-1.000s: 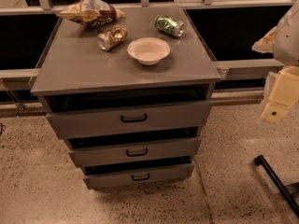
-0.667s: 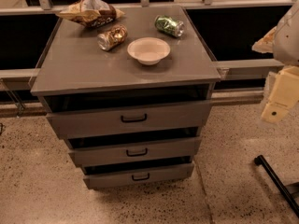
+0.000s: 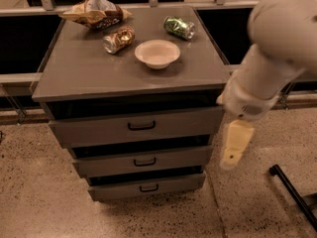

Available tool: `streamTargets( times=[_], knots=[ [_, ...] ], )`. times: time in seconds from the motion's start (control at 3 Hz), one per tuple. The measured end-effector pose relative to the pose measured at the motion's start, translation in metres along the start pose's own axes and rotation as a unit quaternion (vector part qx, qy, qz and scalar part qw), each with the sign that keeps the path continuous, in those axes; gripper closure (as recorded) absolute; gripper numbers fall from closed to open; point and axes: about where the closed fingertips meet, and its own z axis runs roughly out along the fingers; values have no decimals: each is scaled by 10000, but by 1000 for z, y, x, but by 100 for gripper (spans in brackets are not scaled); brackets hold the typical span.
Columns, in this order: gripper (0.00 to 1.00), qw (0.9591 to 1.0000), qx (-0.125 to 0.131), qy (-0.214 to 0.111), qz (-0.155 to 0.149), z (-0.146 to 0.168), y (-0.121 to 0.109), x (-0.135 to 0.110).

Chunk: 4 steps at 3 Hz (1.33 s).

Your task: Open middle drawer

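The middle drawer [image 3: 163, 158] is the mid-sized grey front of three in the cabinet, with a small black bar handle [image 3: 144, 161]. It looks pushed in, with a dark gap above it. My gripper [image 3: 233, 150] hangs down from the white arm [image 3: 277, 48] just right of the cabinet's right edge, at the height of the top and middle drawers. It is apart from the handle, off to its right, and holds nothing that I can see.
The top drawer [image 3: 99, 129] and bottom drawer [image 3: 114, 191] sit above and below. On the cabinet top [image 3: 74, 78] lie a white bowl [image 3: 157, 53], two cans [image 3: 119, 39] [image 3: 179, 27] and a snack bag [image 3: 96, 11]. A black leg [image 3: 292, 192] crosses the floor at the right.
My arm has swung left and nearer, from the right edge of the view to beside the cabinet's right side. The drawers and the things on top have not moved.
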Motion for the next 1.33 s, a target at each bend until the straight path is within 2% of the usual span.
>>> streamTargets(
  times=[0.33, 0.67, 1.0, 1.33],
  knots=[
    [0, 9977, -596, -72, -316, 81, 30, -13],
    [0, 9988, -266, -220, -351, 94, 36, -5],
    [0, 9989, -101, -284, -358, 92, 32, -5],
    [0, 9971, -147, -596, -450, 119, 34, 1]
  ],
)
